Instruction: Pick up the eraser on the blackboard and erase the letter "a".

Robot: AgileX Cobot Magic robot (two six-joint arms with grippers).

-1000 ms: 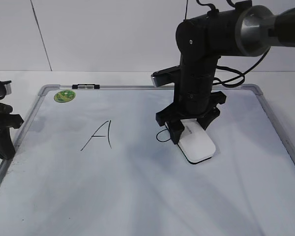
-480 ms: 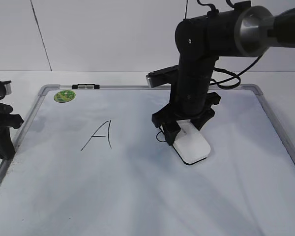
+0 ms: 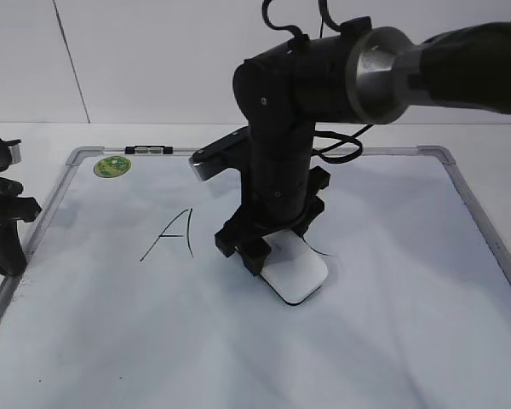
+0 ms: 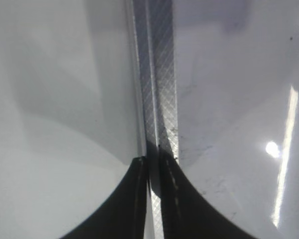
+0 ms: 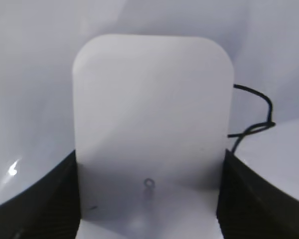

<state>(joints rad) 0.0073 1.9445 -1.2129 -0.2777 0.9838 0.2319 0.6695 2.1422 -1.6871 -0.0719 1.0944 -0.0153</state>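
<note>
While the right gripper [image 3: 272,249] pinches the eraser [image 3: 295,274] by its long sides, I read the step in hand as the wiping stroke, pickup done. Wrist view confirms it: the fingers [image 5: 249,199] are pressed against both flanks of the eraser, white back facing the camera.

Eraser sits flat on the blackboard [image 3: 426,341], or very close to flat; I cannot tell how firmly the felt bears down. It lies near the board's middle, to the right of the capital "A" [image 3: 172,234] and apart from it.

Letter "a" [image 5: 256,117]: only part of a thin black line shows, a curl just beside the eraser's right edge in the wrist view. In the exterior view a short arc peeks out on the eraser's far side from the capital. Judgement: the mark is partly wiped or partly covered; cannot say which.

Next move, as I judge it: drag the eraser back over that remnant, away from the capital, keeping pressure down and the pad level.

Left gripper [image 4: 153,199] idles over the board's left frame rail, fingers pressed nearly together, holding nothing.
</note>
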